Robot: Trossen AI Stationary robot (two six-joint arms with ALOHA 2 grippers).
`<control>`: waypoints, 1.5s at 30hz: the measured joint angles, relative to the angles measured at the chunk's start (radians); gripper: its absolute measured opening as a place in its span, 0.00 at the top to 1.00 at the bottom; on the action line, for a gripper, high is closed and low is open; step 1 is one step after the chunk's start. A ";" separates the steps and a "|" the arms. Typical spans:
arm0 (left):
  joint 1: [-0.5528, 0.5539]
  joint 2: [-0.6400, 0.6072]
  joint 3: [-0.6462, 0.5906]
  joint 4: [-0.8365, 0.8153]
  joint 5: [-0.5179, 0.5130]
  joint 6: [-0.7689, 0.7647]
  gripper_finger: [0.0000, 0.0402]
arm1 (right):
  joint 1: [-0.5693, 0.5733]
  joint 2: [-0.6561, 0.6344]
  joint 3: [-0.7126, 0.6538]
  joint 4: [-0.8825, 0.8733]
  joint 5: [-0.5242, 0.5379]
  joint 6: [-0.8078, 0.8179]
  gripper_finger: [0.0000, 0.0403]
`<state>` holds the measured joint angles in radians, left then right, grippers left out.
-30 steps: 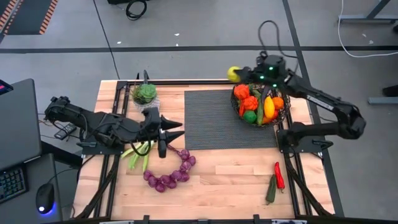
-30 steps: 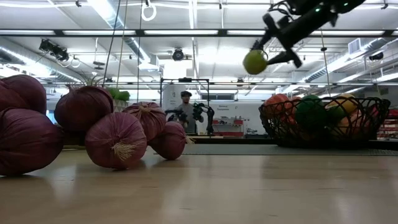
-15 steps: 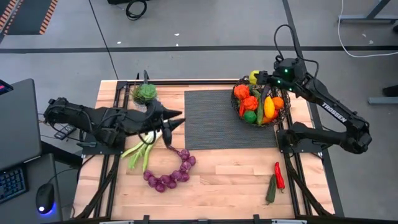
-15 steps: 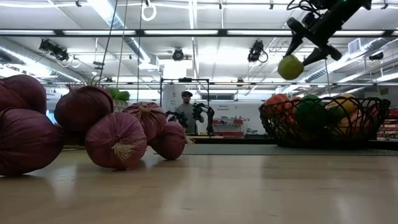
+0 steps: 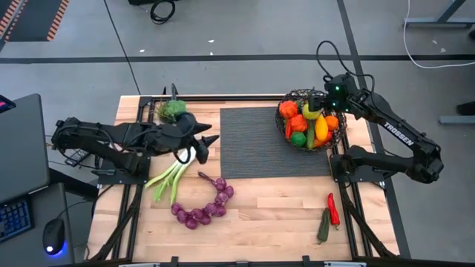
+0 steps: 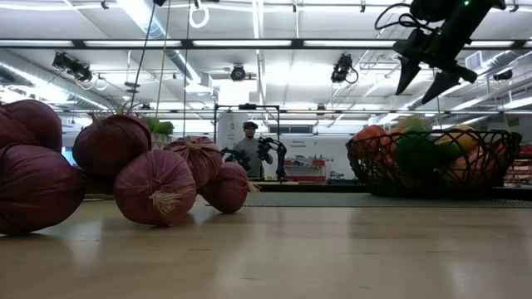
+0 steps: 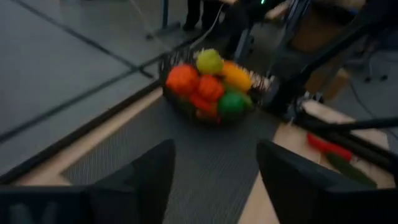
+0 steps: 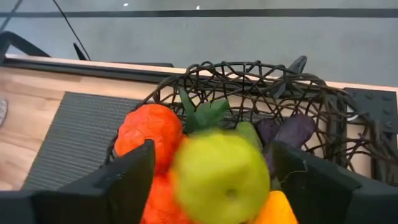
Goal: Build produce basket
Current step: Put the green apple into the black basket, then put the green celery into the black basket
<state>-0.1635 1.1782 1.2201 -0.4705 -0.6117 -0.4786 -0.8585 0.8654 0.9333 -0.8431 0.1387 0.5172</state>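
Hovering above the round dark wire-mesh basket [image 5: 310,120] at the grey mat's [image 5: 252,141] far right corner, the right gripper [image 6: 426,81] has its fingers spread apart, a yellow-green toy apple [image 8: 221,182] loose below them atop the heaped produce. Left gripper [image 5: 203,146] moves, fingers parted, near the green leek [image 5: 168,180].

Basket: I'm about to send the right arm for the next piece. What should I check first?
1. Right gripper open and empty: ok.
2. Right gripper above the basket rim, not touching it: ok, per the low view.
3. Green apple settled on the pile: cannot tell; it is blurred in the right wrist view.
4. Left gripper open, beside the leek, far from the basket: ok.
5. All produce loaded: not ok; the leek, purple string, chilli and cucumber lie on the table.
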 joint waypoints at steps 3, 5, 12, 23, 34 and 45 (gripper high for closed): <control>0.000 0.000 0.000 -0.080 0.029 -0.068 0.32 | 0.000 0.000 0.000 -0.004 0.002 -0.020 0.11; 0.000 0.000 0.000 -0.137 0.053 -0.118 0.26 | 0.000 0.000 0.000 -0.004 0.002 -0.033 0.06; 0.008 0.000 0.000 -0.461 0.189 -0.243 0.15 | 0.002 -0.002 0.000 -0.003 -0.127 0.050 0.03; 0.142 0.059 -0.001 -0.859 0.440 -0.371 0.15 | 0.103 0.017 0.000 0.032 -0.221 0.152 0.03; 0.347 0.191 -0.001 -0.866 0.464 -0.228 0.15 | 0.179 0.038 0.000 0.038 -0.213 0.221 0.03; 0.435 0.293 -0.014 -0.847 0.540 -0.136 0.15 | 0.192 0.035 0.000 0.036 -0.212 0.232 0.03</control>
<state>0.2715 1.4708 1.2061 -1.3179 -0.0718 -0.6147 -0.6660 0.9009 0.9333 -0.8072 -0.0737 0.7493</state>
